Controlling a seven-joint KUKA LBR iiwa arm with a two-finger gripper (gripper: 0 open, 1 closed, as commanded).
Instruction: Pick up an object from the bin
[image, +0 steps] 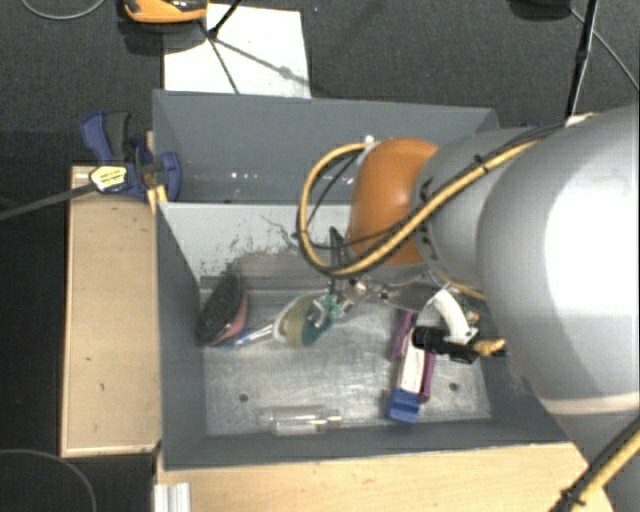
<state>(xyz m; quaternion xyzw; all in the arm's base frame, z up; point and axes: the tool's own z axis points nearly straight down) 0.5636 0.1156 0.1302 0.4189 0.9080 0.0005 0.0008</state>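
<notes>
Grey arm link (570, 270), nearest the lens, is crossing the frame's right side and reaching in toward centre. An orange cover (385, 200) w/ looping yellow cables (318, 190) is sitting at its wrist, upper centre. Below the cover, the fingers (340, 298) are hanging low over the floor of the bin (330, 385), approx. frame centre. Whether they are spread or closed cannot be told, nor whether anything is lying between them.

Candidate item: a pale rounded piece (300, 322), translucent w/ a teal part at its upper-right end, is lying on the bin floor just below-left of the tip. The teal end is meeting the tip in the picture, but contact vs. mere overlap cannot be judged. Its long axis appears to be running lower left to upper right, w/ a thin bluish stem trailing toward the brush (222, 310) at frame left. Judgement: the coming move is turning on this offset. The item's bulk is lying to the lower left of the tip, so a grasp would prob. need to settle that way and close across the axis, not along it.

Other contents, apart from the tip:
- purple-and-white tube (412, 365) w/ blue cap, lower right of centre
- white-and-black part (447, 325) beside it, at the arm's edge
- clear plastic piece (297, 420) along the bin's lower wall
</notes>
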